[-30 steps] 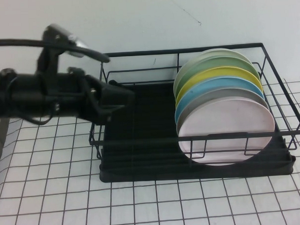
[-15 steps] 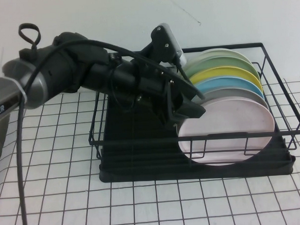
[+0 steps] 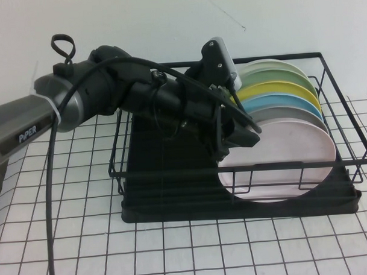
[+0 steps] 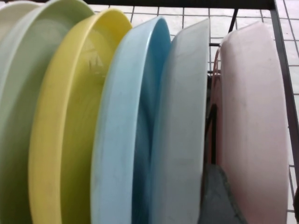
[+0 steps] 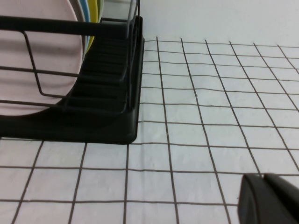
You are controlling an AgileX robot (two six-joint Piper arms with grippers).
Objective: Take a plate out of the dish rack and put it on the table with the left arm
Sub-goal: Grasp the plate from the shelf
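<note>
High view: left pincer (image 3: pixel 247 135), parted, at pink plate (image 3: pixel 281 164) fronting grey plate (image 3: pixel 285 114).

The dish rack (image 3: pixel 244 135) stands on the table (image 3: pixel 175 252), toward the rear and right of centre. The plates stand on edge in the right half of the rack, one behind another. The plate (image 3: pixel 275 161) is the frontmost, directly behind the rack's front rail. The grey plate (image 3: pixel 279 114) stands immediately behind it, and the blue plate (image 3: pixel 270 102) behind that. The left arm (image 3: pixel 98 98) extends from the left over the rack's left half. The left gripper (image 3: pixel 239 134) sits at the upper left edge of the plate. The right gripper (image 5: pixel 271 198) is low over the table, to the right of the rack and apart from it.
</note>
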